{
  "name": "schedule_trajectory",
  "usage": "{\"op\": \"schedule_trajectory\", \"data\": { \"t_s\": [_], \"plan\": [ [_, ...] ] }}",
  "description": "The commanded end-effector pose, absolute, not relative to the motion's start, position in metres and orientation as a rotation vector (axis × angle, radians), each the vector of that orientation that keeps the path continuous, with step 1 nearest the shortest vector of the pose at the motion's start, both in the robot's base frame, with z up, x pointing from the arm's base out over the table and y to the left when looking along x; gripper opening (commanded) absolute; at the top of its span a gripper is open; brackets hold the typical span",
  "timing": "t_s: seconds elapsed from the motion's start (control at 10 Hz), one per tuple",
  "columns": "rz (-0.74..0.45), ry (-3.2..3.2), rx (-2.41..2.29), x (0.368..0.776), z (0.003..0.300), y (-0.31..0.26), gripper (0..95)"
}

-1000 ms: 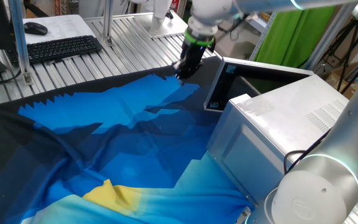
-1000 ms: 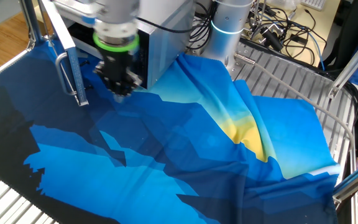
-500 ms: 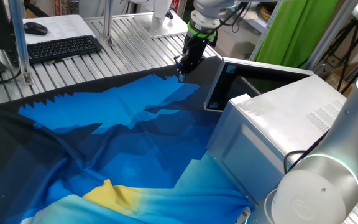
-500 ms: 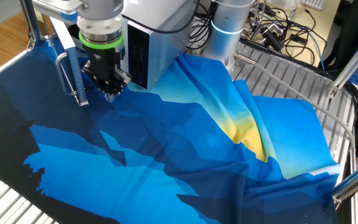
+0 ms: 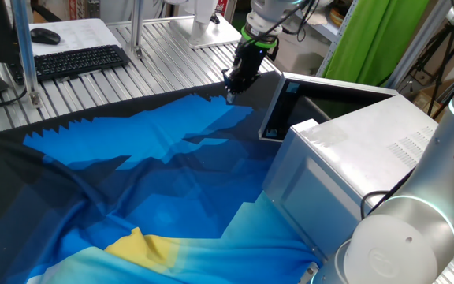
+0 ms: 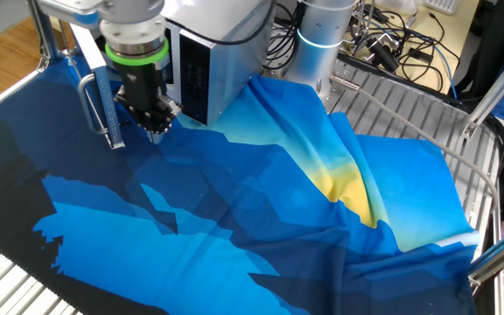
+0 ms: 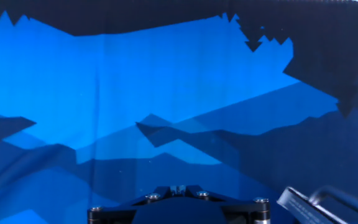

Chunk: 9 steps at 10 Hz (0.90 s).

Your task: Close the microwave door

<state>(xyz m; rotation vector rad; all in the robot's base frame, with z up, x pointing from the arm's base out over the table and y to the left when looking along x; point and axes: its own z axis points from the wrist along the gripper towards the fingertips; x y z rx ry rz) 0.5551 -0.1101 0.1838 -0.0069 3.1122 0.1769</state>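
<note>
The silver-grey microwave [image 5: 369,146] stands at the right, and its body also shows in the other fixed view [image 6: 221,35]. The microwave door [image 5: 273,106] stands open, a dark panel sticking out from the front. In the other fixed view the door [image 6: 105,96] shows edge-on, with a silver handle [image 6: 83,96] on its far side. My gripper [image 5: 231,93] hangs low over the blue cloth, close beside the door, fingers together and empty. It also shows in the other fixed view [image 6: 154,133]. In the hand view the gripper [image 7: 178,188] points over the cloth.
A blue and yellow cloth [image 5: 156,181] covers the table. A keyboard [image 5: 77,59] and mouse [image 5: 46,35] lie at the far left. Metal frame posts [image 5: 24,47] stand nearby. Cables [image 6: 401,39] lie behind the microwave. A silver piece [image 7: 316,202] shows at the hand view's lower right.
My gripper has moved away from the microwave's front towards the open door's outer end, most of it in the first half second. The door has not moved.
</note>
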Motion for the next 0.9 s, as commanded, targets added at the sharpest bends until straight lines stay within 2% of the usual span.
{"op": "schedule_trajectory", "data": {
  "t_s": [0.1,0.9],
  "plan": [
    [0.150,3.125,0.074,0.5542,0.1837,-0.1105,0.0],
    [0.102,3.120,0.056,0.5542,0.1837,-0.1105,0.0]
  ]
}}
